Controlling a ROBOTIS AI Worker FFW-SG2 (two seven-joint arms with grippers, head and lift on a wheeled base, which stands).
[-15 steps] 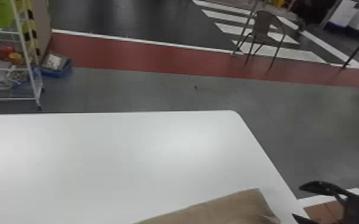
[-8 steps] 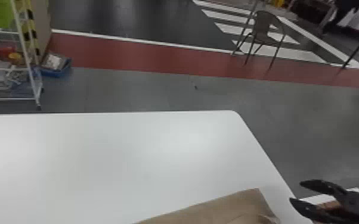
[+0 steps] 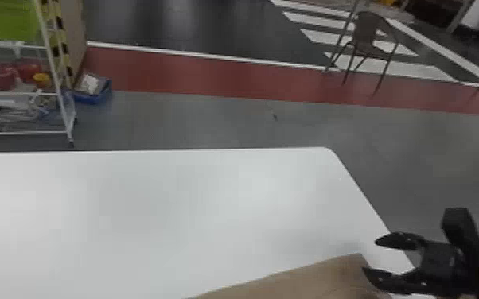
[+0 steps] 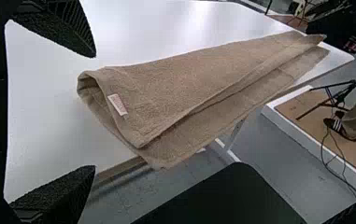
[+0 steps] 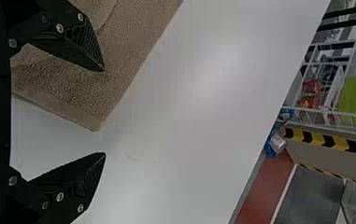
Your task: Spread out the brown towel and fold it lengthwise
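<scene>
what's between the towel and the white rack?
Table, then a strip of grey floor. The head view shows both between the towel and the rack.

Chair (image 3: 365, 31): legs on red strip (image 3: 211, 79)
Rack (image 3: 12, 94): white, holding red items (image 3: 4, 75)
Box (image 3: 91, 98): blue, beside rack
Tripod (image 4: 353, 84): black, over brown board (image 4: 306, 105)

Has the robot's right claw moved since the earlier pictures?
Yes. In the head view the right gripper has moved left, further in past the right edge of the white table.
</scene>
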